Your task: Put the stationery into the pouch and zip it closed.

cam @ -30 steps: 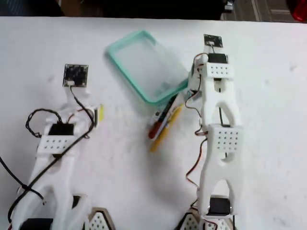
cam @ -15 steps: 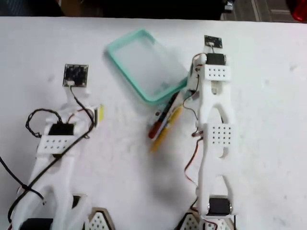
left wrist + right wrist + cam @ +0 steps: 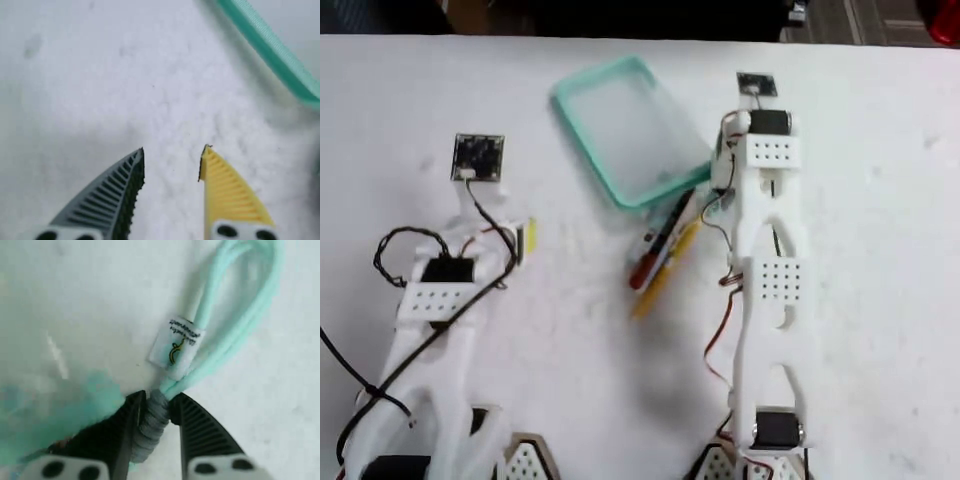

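A clear pouch (image 3: 625, 125) with a mint-green rim lies at the far middle of the table. A red marker, a yellow pen and a dark pen (image 3: 663, 250) lie bunched together outside it, at its near corner. My right gripper (image 3: 718, 180) is at that corner. In the right wrist view it (image 3: 159, 405) is shut on the pouch's grey zipper pull (image 3: 152, 422), beside a mint cord loop (image 3: 235, 305) with a white tag (image 3: 176, 347). My left gripper (image 3: 172, 160) stands open over bare table, well to the left of the pouch rim (image 3: 270, 50).
The white table (image 3: 880, 200) runs wide on both sides of the arms. A dark edge borders its far side. Loose black cable (image 3: 400, 255) loops beside the left arm.
The pouch has swung and slid toward the far right, pulled at its corner by the right gripper. The pens and the left arm have stayed put.
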